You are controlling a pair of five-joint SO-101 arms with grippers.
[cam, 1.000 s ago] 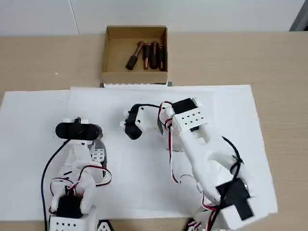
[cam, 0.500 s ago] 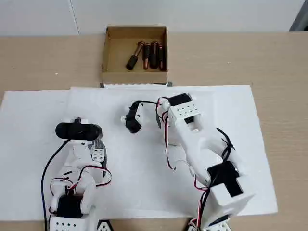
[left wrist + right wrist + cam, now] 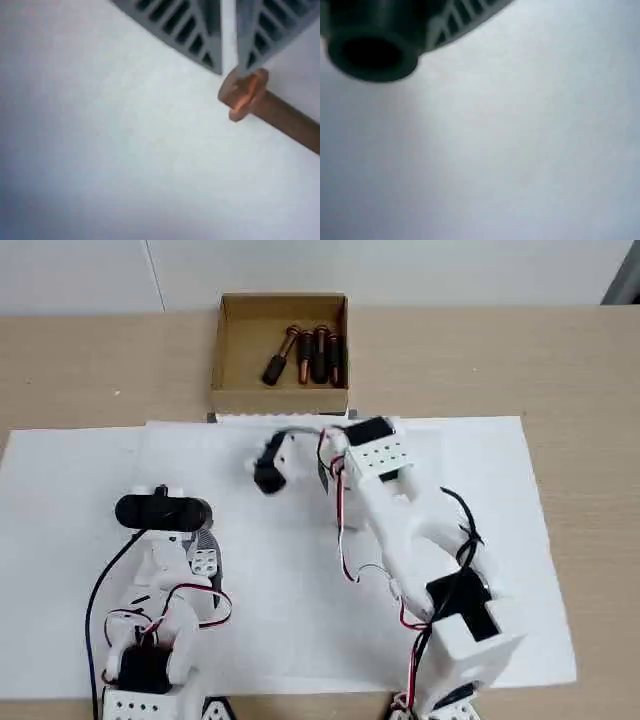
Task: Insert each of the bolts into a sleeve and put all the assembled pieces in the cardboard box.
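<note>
The right hand (image 3: 268, 468), at centre frame, is closed on a black sleeve (image 3: 370, 52), a short smooth tube with a round open bore. At lower left, the left hand (image 3: 229, 70) sits at the flat head of a coppery bolt (image 3: 280, 117); whether it grips it I cannot tell. Both are over white paper (image 3: 80, 490). The brown cardboard box (image 3: 228, 390), top centre, holds four assembled pieces (image 3: 310, 355). Likely risks: the round bolt rolling on slick paper, or the sleeve twisting in its hold and spoiling alignment.
</note>
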